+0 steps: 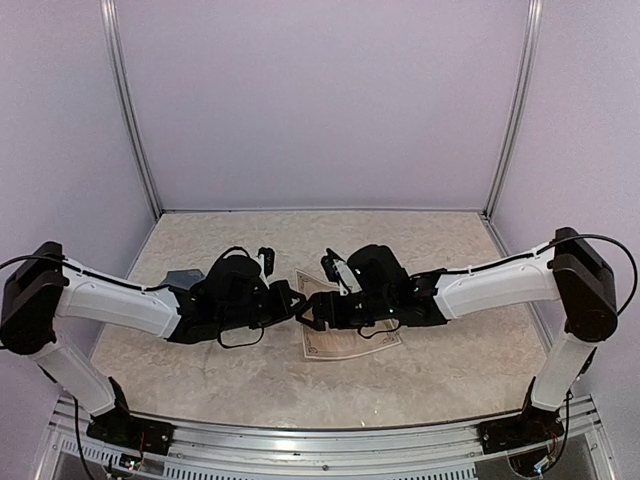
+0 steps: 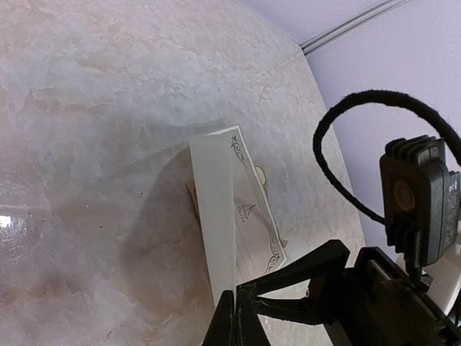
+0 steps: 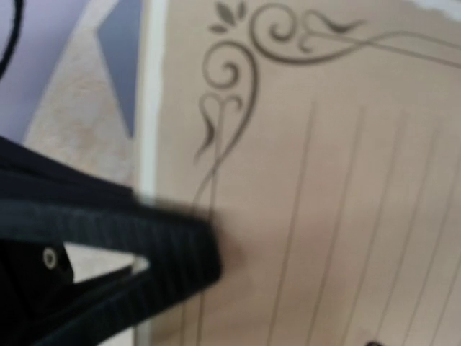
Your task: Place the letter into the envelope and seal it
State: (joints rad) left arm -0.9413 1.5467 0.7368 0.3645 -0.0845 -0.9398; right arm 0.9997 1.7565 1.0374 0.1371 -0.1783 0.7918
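Left claw (image 2: 232, 306) shut on the letter (image 2: 216, 209) by one edge, raised off the counter (image 2: 86, 144), approx centre; right claw (image 3: 205, 263) over it, open. We judge: v. light, floppy, creases easily, so grip edges

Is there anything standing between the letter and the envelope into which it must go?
No loose thing shows between them. Only the left arm lies over the table between the letter and the envelope, and it hides most of the envelope from above.
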